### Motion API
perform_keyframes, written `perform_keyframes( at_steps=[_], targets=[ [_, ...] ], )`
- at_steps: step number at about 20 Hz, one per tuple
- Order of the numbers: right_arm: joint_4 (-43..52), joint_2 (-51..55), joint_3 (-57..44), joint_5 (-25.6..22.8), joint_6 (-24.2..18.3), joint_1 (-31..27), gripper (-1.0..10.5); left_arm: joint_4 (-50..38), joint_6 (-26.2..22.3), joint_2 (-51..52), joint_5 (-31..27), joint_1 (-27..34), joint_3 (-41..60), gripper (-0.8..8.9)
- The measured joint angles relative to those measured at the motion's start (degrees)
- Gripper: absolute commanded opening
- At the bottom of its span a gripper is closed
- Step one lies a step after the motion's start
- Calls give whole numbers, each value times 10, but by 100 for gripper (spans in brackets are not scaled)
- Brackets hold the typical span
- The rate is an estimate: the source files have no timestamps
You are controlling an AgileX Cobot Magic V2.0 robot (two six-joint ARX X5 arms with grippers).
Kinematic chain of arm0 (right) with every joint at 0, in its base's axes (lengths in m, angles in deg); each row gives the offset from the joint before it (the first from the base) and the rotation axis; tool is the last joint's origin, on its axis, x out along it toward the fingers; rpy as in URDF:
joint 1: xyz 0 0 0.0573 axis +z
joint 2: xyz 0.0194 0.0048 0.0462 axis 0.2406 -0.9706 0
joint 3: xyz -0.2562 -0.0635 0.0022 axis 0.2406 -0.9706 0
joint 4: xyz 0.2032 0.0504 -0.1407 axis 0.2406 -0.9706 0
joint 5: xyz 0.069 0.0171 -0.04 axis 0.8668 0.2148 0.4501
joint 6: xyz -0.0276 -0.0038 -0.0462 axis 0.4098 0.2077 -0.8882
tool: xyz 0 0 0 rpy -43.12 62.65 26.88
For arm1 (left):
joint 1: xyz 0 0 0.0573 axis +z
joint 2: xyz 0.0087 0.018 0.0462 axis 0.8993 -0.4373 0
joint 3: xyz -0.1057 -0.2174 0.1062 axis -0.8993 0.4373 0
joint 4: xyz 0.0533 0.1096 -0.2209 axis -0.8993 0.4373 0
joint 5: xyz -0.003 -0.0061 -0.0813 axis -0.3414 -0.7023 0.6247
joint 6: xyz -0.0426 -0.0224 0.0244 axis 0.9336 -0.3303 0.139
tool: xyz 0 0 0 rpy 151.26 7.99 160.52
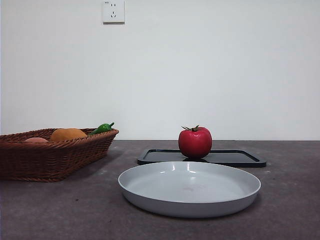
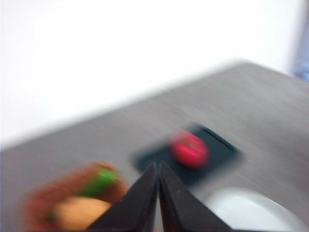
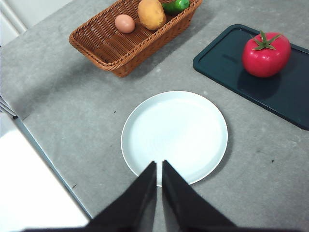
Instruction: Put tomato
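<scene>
Nearest you in the front view sits the grey plate [image 1: 189,188], bare. Behind it, toward 12 o'clock, the tomato [image 1: 195,142] stands upright on the black tray [image 1: 240,158], stem up. At 10 o'clock the wicker basket [image 1: 50,154] holds an orange fruit [image 1: 68,134] and a green pepper [image 1: 102,128]. Your left gripper [image 2: 159,166] and right gripper [image 3: 159,165] both hang above the table, jaws pressed together, holding nothing.
</scene>
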Motion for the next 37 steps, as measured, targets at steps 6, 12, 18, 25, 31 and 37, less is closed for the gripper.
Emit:
perform_keyframes(
  at_steps=[6,12,18,25,31,37],
  targets=[
    [0,0,0,0,0,0,6,-164,-4,141,-167,84,176,7],
    [0,0,0,0,0,0,6,-200,-4,249,-225,98,361,7],
    [0,0,0,0,0,0,6,-190,-4,341,-225,98,482,7],
    [0,0,0,0,0,0,6,-169,-4,391,-250,98,530,7],
    [0,0,0,0,0,0,6,-153,-1,391,-251,98,545,7],
    [0,0,0,0,0,0,6,-153,9,391,-251,98,545,7]
  ],
)
